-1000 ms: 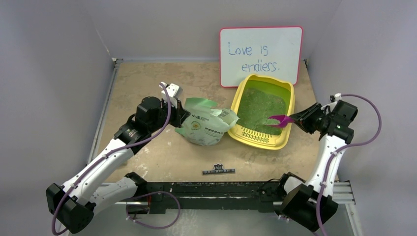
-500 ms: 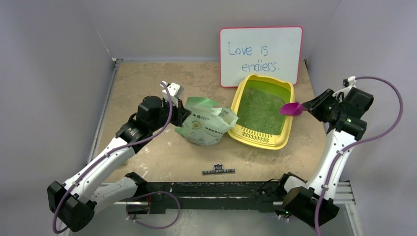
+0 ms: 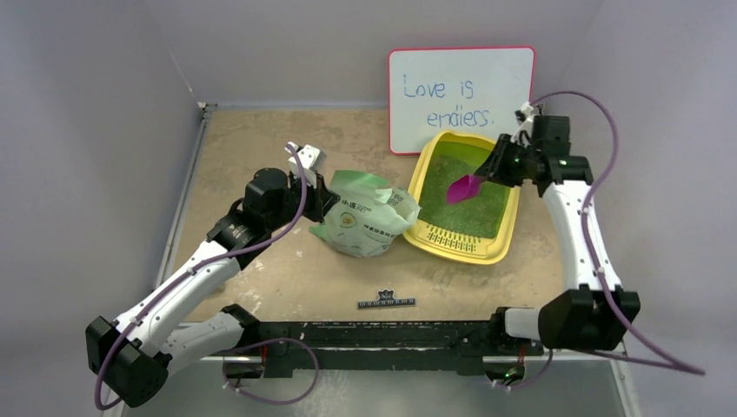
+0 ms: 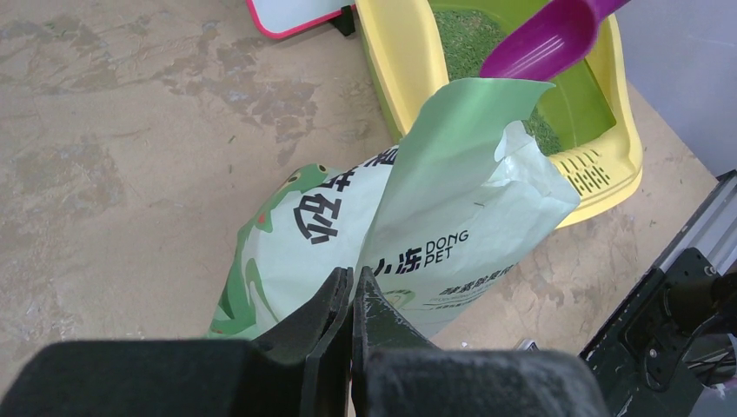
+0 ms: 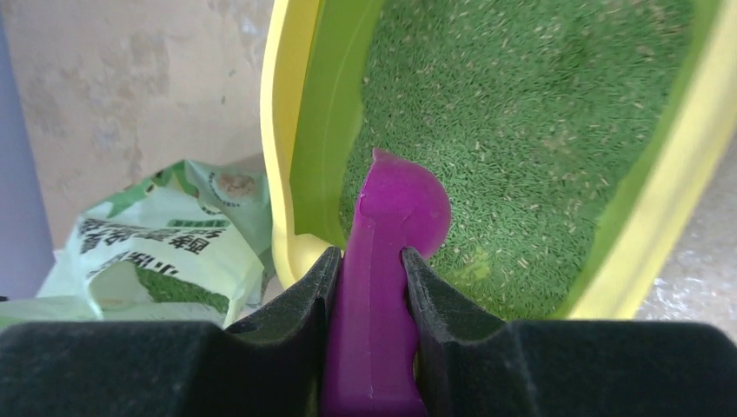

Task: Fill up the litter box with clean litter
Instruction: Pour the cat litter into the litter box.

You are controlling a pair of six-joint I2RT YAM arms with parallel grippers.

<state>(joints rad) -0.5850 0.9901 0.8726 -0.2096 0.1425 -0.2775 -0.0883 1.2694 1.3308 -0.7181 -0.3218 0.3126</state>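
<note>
The left gripper [image 4: 352, 276] is staying pinched shut on the edge of the pale green bag [image 3: 365, 221], unmoved just beside the litter box [image 3: 459, 253]. Farther back, the right gripper [image 3: 497, 169], fingers clamped on the magenta scoop [image 3: 467, 187], is now reaching in from the far right corner, having swung from the box's right side. The scoop is hanging over the clean litter [image 3: 452, 213] in the box.

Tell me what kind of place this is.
Likely a robot lab test cell, not a home: grey partition walls enclose a scuffed table, and a handwritten whiteboard stands behind the litter box.
</note>
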